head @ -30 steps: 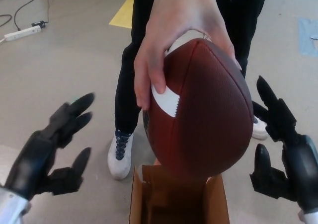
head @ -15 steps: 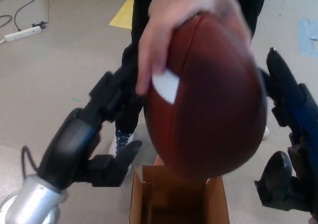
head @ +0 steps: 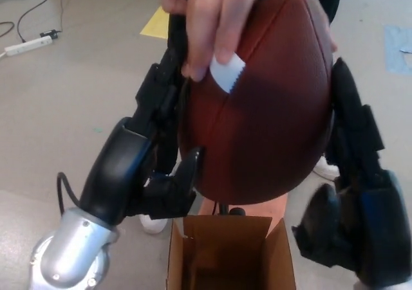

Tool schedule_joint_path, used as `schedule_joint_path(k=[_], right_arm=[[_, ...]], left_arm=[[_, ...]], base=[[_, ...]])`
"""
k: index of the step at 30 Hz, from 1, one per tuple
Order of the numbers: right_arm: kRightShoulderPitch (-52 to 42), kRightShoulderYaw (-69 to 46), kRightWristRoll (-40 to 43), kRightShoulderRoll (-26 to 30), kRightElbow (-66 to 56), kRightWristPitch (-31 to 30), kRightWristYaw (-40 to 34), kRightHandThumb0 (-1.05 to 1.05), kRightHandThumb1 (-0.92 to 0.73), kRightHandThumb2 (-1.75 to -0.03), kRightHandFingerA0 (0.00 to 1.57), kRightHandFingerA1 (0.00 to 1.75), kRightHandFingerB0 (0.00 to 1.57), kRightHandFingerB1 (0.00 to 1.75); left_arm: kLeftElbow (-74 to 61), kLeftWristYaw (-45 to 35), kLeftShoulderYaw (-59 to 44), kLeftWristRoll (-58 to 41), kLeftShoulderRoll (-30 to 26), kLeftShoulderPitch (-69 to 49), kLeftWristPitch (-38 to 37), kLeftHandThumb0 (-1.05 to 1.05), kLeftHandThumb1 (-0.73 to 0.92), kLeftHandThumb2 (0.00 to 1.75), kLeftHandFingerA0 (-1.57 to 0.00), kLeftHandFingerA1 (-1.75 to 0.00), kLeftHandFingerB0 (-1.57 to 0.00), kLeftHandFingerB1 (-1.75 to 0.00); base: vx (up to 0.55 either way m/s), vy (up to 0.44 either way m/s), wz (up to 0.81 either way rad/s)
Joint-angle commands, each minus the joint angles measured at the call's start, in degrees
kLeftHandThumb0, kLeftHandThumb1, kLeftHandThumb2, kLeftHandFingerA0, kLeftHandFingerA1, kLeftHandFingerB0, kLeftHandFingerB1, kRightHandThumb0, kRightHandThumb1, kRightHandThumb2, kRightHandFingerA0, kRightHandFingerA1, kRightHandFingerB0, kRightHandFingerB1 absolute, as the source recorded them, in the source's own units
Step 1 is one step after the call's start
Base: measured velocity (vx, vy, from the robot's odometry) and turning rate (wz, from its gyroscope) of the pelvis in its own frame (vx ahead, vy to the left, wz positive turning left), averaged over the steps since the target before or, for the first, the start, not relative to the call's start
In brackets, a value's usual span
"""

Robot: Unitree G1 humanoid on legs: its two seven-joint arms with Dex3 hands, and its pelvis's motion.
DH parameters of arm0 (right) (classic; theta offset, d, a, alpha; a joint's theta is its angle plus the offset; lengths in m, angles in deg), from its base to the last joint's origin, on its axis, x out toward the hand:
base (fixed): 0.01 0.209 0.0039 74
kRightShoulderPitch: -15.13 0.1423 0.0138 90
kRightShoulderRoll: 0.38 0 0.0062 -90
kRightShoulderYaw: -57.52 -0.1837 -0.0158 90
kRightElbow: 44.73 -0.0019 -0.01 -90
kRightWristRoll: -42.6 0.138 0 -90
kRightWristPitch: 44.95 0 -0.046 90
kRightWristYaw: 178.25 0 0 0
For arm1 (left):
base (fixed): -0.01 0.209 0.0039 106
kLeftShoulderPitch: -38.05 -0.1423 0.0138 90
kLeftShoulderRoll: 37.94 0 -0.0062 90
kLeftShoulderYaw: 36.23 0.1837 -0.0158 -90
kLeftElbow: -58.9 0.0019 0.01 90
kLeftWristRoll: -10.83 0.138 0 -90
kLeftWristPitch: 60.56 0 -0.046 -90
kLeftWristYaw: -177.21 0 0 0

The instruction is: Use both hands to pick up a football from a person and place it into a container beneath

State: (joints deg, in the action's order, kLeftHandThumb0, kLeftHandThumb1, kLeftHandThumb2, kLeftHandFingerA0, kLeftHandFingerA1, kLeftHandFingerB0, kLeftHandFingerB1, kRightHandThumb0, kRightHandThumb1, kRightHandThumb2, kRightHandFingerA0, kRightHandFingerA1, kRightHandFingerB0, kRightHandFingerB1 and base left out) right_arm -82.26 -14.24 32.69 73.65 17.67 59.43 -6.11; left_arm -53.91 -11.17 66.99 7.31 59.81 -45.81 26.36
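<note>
A brown football [head: 270, 123] with a white stripe hangs upright in the middle of the head view. A person's hand [head: 212, 13] grips it from above. My left hand [head: 154, 135] presses against its left side, fingers running up the ball and thumb under its lower left. My right hand [head: 351, 168] lies flat along its right side. The ball is clamped between my two hands. Directly below stands an open cardboard box [head: 283, 258], its inside dark and cut off by the bottom edge.
The person's dark-trousered legs stand just behind the ball, with a white shoe [head: 328, 169] at the right. A white power strip [head: 29, 42] with cables lies far left on the floor. Yellow tape [head: 158, 23] and blue tape [head: 398, 45] mark the floor.
Both my hands have moved inward from wide apart and now rest on the ball's sides. The football has risen slightly in the picture, with the person's fingers still on top.
</note>
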Motion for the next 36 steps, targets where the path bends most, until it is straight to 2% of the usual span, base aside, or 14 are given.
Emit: schedule_joint_path(k=[1, 4, 5, 22, 23, 24, 25, 27, 28, 32, 33, 34, 35, 36], right_arm=[[1.8, 4.0, -3.5, -1.5, 4.1, 1.7, 0.9, -0.75, -0.92, -0.9, 0.0, 0.0, 0.0, 0.0], [2.1, 4.1, -3.0, -2.2, 6.3, 3.3, -0.1, -0.75, -0.92, -0.81, 0.0, 0.0, 0.0, 0.0], [2.3, 4.0, -3.1, -2.3, 7.0, 3.9, -0.5, -0.84, -0.91, -1.19, 0.0, 0.1, 0.0, 0.08], [4.6, 4.4, -3.8, -5.5, 10.1, 3.7, -3.6, -0.82, -0.92, -1.21, 0.0, 0.11, 0.0, 0.09], [5.0, 4.3, -4.3, -5.8, 10.3, 3.1, -3.8, -0.73, -0.92, -0.83, 0.0, 0.02, 0.0, 0.02], [5.3, 4.2, -4.5, -5.9, 10.4, 2.7, -3.9, -0.73, -0.92, -0.83, 0.0, 0.02, 0.0, 0.02], [6.2, 4.0, -4.6, -6.1, 10.7, 1.6, -3.9, -0.82, -0.87, -1.06, 0.0, 0.0, 0.0, 0.01], [7.2, 3.8, -4.3, -6.3, 11.2, 0.7, -3.7, -0.77, -0.83, -1.0, 0.0, 0.01, 0.0, 0.02], [7.7, 3.8, -4.0, -6.2, 11.5, 0.3, -3.5, -0.72, -0.92, -0.85, 0.0, 0.0, 0.0, 0.01], [9.6, 3.2, -1.7, -6.2, 13.5, -1.3, -2.6, -0.72, -0.92, -0.84, 0.0, 0.0, 0.0, 0.02], [10.3, 2.8, -0.8, -6.4, 14.5, -2.1, -2.4, -0.7, -0.92, -0.88, 0.0, 0.02, 0.0, 0.06], [11.0, 2.4, -0.1, -6.5, 15.3, -2.4, -2.2, -0.75, -0.81, -0.99, 0.0, 0.04, 0.0, 0.07], [11.5, 2.2, 0.4, -6.5, 16.0, -2.5, -2.1, -0.79, -0.9, -1.19, 0.0, 0.13, 0.0, 0.12], [11.8, 2.1, 0.7, -6.4, 16.4, -2.6, -2.0, -0.79, -0.9, -1.19, 0.0, 0.13, 0.0, 0.12]], left_arm=[[0.9, -3.1, 5.0, 2.2, 0.8, 0.7, -0.2, -0.87, 0.76, 1.09, 0.0, -0.13, 0.0, -0.19], [1.5, -2.8, 5.1, 1.9, 0.9, 0.5, -0.6, -0.87, 0.76, 1.08, 0.0, -0.13, 0.0, -0.18], [1.7, -2.6, 5.2, 2.2, 0.9, 0.4, -0.5, -0.87, 0.76, 1.08, 0.0, -0.13, 0.0, -0.18], [5.4, 0.8, 5.7, 4.8, 3.0, 1.1, -3.5, -0.87, 0.78, 1.09, 0.0, -0.14, 0.0, -0.19], [6.2, 1.1, 5.6, 4.7, 3.6, 1.5, -4.1, -0.85, 0.77, 1.09, 0.0, -0.15, -0.01, -0.19], [6.8, 1.2, 5.5, 4.5, 4.1, 1.7, -4.5, -0.85, 0.77, 1.09, 0.0, -0.15, -0.01, -0.19], [8.4, 1.8, 5.4, 4.4, 5.2, 2.2, -5.1, -0.88, 0.79, 1.08, -0.03, -0.11, -0.03, -0.16], [9.8, 2.7, 5.2, 4.7, 6.3, 2.6, -5.5, -0.92, 0.8, 1.08, -0.06, -0.09, -0.07, -0.14], [10.4, 3.1, 5.1, 4.8, 6.8, 2.7, -5.6, -0.92, 0.8, 1.08, -0.07, -0.09, -0.07, -0.14], [13.3, 4.2, 4.4, 4.2, 8.5, 2.9, -5.6, -0.88, 0.76, 1.07, -0.08, -0.16, -0.08, -0.19], [14.6, 4.3, 4.0, 3.7, 9.1, 3.4, -5.6, -0.89, 0.76, 1.06, -0.09, -0.18, -0.09, -0.2], [15.6, 4.5, 3.7, 3.6, 9.4, 3.9, -5.8, -0.89, 0.76, 1.06, -0.1, -0.19, -0.09, -0.21], [16.7, 4.6, 3.4, 3.5, 9.6, 4.4, -6.2, -0.88, 0.76, 1.06, -0.1, -0.19, -0.1, -0.21], [17.5, 4.7, 3.2, 3.4, 9.8, 4.8, -6.6, -0.88, 0.76, 1.06, -0.1, -0.19, -0.1, -0.21]], base=[[0.0, 0.0, 0.0], [0.0, 0.0, 0.0], [0.0, 0.0, 0.0], [0.0, 0.0, 0.0], [0.0, 0.0, 0.0], [0.0, 0.0, 0.0], [0.0, 0.0, 0.0], [0.0, 0.0, 0.0], [0.0, 0.0, 0.0], [0.0, 0.0, 0.0], [0.0, 0.0, 0.0], [0.0, 0.0, 0.0], [0.0, 0.0, 0.0], [0.0, 0.0, 0.0]])
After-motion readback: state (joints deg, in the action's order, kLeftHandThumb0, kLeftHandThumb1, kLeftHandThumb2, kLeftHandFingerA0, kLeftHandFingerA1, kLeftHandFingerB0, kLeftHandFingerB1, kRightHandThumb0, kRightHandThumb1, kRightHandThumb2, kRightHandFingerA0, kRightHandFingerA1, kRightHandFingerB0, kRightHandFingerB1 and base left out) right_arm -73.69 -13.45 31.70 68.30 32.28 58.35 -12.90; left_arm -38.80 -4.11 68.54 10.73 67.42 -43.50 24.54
